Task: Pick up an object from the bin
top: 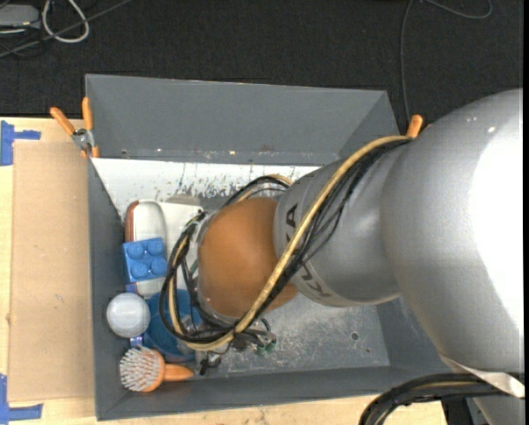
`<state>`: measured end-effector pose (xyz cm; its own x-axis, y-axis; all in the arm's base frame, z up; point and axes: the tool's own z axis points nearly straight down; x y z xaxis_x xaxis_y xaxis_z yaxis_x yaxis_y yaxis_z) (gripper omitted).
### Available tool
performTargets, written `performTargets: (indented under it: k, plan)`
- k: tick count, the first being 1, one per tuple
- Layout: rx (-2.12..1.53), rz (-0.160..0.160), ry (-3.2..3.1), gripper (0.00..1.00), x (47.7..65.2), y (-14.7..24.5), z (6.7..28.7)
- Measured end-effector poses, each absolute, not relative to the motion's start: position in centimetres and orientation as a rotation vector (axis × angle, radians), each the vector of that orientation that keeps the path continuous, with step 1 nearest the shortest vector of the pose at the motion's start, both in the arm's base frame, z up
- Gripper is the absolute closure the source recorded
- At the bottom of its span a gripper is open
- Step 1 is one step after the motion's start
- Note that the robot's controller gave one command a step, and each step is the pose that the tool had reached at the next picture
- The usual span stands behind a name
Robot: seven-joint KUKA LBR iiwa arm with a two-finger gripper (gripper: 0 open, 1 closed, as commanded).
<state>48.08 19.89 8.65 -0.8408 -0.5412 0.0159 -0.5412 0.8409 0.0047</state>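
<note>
A dark bit of my gripper [210, 359] pokes out at the bin's front left, just right of a round white-bristled brush [141, 370] with an orange handle. A flat blue thing [169, 328] lies close by on the left, partly covered. Above the brush rests a white ball [127, 314]. Behind the ball sits a blue toy brick [146, 260] with round studs. A white oblong thing with a red edge [146, 220] lies behind the brick.
The arm, with its orange dome and looped cables, covers the middle and right of the bin. A small green scrap [266, 348] lies on the floor below the dome. The loose things line the left wall.
</note>
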Motion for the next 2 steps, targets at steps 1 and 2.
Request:
performTargets:
  k: [1, 2]
  plan:
    - [0.878, 0.001, -2.993, 1.0, 48.0, 19.8, 10.7]
    - [0.878, 0.001, -2.994, 1.0, 48.0, 19.8, 13.0]
